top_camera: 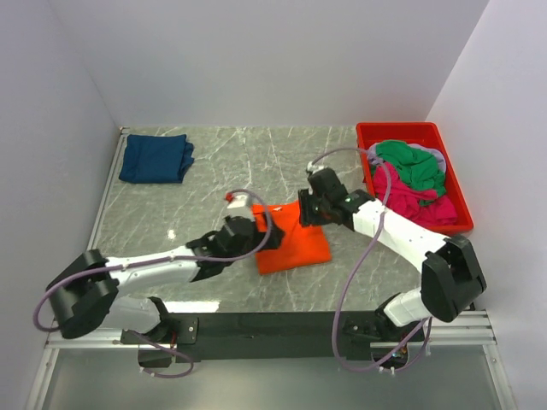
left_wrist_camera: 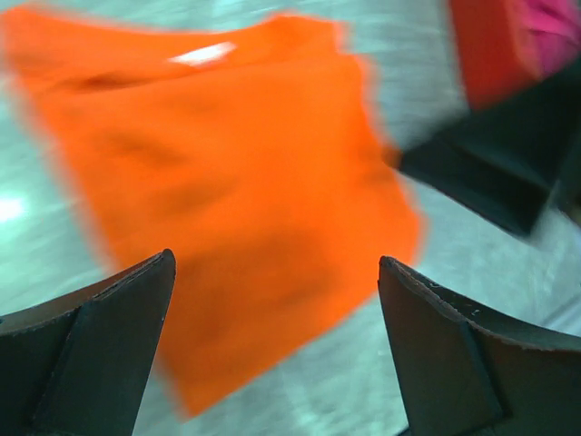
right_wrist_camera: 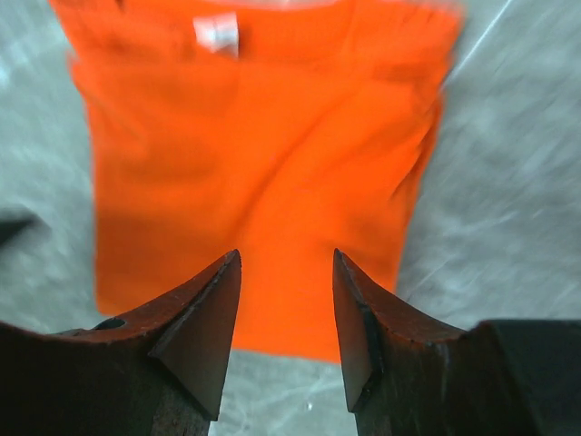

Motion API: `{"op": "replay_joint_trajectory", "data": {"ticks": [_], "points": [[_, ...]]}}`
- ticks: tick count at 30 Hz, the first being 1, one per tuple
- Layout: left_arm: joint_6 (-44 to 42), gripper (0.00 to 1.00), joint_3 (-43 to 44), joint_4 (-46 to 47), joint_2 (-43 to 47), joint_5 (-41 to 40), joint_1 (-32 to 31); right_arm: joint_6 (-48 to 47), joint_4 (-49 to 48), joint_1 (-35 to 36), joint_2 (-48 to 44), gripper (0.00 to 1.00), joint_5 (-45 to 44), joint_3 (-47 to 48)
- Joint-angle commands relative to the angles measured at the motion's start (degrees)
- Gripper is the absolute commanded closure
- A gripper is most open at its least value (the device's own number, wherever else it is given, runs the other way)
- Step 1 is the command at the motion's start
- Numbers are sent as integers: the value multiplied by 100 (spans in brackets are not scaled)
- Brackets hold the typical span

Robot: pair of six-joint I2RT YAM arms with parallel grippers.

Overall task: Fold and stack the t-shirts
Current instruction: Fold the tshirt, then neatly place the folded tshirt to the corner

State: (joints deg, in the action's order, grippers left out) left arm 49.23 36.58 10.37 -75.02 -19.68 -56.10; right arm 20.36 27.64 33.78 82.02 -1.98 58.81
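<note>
The marble-patterned worktop [top_camera: 222,162] fills the middle of the top view. At its upper right sits the red bin [top_camera: 398,127], rigid plastic, holding a heap of unfolded shirts: a green shirt [top_camera: 414,162] on top, a pink shirt [top_camera: 423,207] under it, and a sliver of grey at the far edge. The orange shirt [top_camera: 295,248] lies at lower centre, folded into a flat, roughly square packet set a little askew. The navy shirt [top_camera: 154,158] lies folded at upper left, well apart from the rest.

The left hand [top_camera: 246,232] is at the orange packet's left edge, fingers spread wide with nothing between them. The right hand [top_camera: 309,209] is at the packet's upper right corner, fingers parted more narrowly, also empty. I cannot tell whether either one touches the cloth. A small white label [right_wrist_camera: 216,32] shows at the neck edge, at the top of the right wrist view.

The orange shirt looks light, thin and limp. Lifted by one corner, it would likely sag and the fold would fall open. Pinching only the top layer would peel it apart. The safer hold is probably through all the layers at two opposite edges, one hand on each, with the packet kept level. The worktop looks smooth, so the packet should also slide easily toward the navy shirt
</note>
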Motion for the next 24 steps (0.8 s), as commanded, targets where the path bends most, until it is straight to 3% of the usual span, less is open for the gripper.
{"op": "replay_joint_trajectory", "data": {"ticks": [1, 8, 14, 24], "points": [[569, 1, -774, -45, 540, 473, 397, 231, -320, 216, 24, 48, 74, -386], [579, 1, -1284, 463, 840, 1044, 1047, 389, -478, 401, 736, 48, -39, -598], [623, 1, -1381, 984, 270, 1818, 1294, 460, -628, 410, 1114, 48, -66, -853], [807, 1, -1153, 1212, -723, 2073, 1356, 504, -672, 427, 1176, 48, -66, -880]]}}
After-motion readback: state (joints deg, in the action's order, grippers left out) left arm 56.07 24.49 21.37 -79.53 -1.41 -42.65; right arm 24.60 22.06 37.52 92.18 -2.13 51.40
